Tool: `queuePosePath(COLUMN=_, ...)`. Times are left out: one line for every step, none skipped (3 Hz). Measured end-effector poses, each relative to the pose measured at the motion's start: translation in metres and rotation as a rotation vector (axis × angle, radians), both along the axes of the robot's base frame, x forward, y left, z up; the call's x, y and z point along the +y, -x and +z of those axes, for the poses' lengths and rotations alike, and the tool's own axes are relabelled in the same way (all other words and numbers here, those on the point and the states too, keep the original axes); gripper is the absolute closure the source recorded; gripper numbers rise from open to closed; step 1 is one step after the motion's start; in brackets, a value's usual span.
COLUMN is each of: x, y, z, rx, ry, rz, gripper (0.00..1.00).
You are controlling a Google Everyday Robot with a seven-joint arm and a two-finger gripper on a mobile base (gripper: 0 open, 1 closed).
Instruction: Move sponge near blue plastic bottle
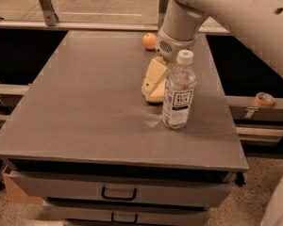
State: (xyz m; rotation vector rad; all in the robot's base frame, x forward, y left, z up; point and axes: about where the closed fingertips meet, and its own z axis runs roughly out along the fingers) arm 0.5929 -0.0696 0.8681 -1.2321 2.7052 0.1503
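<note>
The blue plastic bottle (178,91) stands upright on the grey table (85,107), right of centre, with a white cap and a white label. The pale yellow sponge (153,96) lies on the table just left of the bottle, almost touching it. My gripper (156,78) comes down from the white arm (179,20) directly onto the sponge, behind and to the left of the bottle. The bottle hides the gripper's right side.
A small round orange fruit (149,41) sits near the table's back edge, behind the gripper. A roll of tape (263,100) lies on a ledge right of the table. Drawers with handles (118,192) are under the table's front edge.
</note>
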Motion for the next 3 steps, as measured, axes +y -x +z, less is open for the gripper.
queuePosePath(x=-0.003, y=-0.003, z=0.023, rx=-0.05, ry=0.011, rz=-0.003, gripper=0.0)
queuePosePath(x=-0.014, y=-0.011, z=0.059, rx=-0.141, ry=0.02, rz=-0.008, gripper=0.0)
queuePosePath(x=-0.033, y=-0.021, z=0.099, rx=-0.27, ry=-0.005, rz=-0.061, gripper=0.0)
